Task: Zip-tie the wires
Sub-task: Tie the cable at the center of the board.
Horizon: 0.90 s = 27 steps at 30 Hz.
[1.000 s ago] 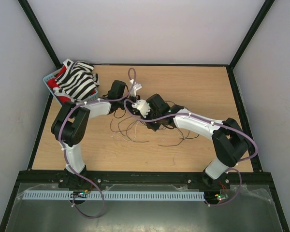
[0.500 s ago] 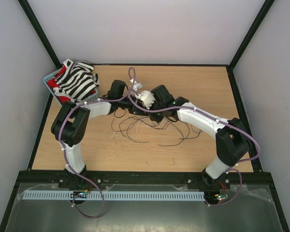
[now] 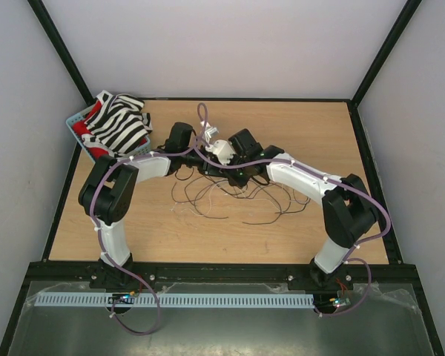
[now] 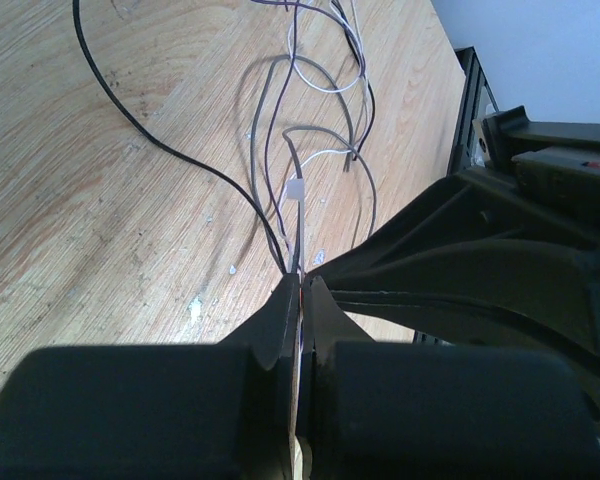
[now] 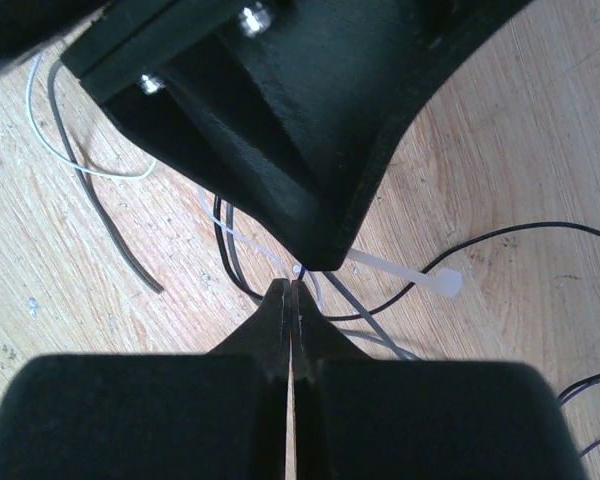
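L gripper (image 4: 300, 282) clamped on wires (image 3: 215, 194), R gripper (image 5: 290, 288) closed opposite, cloth-filled basket (image 3: 73, 119) far-left

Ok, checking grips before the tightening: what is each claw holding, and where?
Left claw: shut on the strap of the zip tie just below its head, wires alongside. Right claw: shut, but what its tips pinch cannot be told.

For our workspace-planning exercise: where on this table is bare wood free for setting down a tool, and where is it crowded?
Free: the table's far-right corner beyond the right arm, and the near strip before the wires. Crowded: centre, where left gripper, clamping the zip tie, and right gripper meet; far-left corner holds a basket.
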Tool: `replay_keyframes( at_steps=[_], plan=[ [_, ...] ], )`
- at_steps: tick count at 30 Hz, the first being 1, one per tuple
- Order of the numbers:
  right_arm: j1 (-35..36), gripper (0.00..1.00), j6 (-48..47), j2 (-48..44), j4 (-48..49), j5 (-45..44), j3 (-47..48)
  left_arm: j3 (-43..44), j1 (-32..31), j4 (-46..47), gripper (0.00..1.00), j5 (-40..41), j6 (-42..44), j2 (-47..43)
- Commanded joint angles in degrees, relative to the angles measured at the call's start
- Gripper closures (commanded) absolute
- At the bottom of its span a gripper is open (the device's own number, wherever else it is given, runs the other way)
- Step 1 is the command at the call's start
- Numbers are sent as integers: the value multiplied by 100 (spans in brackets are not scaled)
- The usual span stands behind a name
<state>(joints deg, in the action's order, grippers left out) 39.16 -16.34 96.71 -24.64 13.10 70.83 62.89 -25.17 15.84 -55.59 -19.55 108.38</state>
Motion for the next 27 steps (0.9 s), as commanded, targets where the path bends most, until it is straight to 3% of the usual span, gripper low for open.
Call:
replay_keyframes(
  at_steps=[1, 27],
  plan=[
    [-114, 100, -27, 51, -155, -11, 185, -74, -65, 165, 100, -247, 16, -170],
    [-259, 100, 60, -156, -146, 96, 386, -67, -195, 161, 100, -176, 92, 5]
  ],
)
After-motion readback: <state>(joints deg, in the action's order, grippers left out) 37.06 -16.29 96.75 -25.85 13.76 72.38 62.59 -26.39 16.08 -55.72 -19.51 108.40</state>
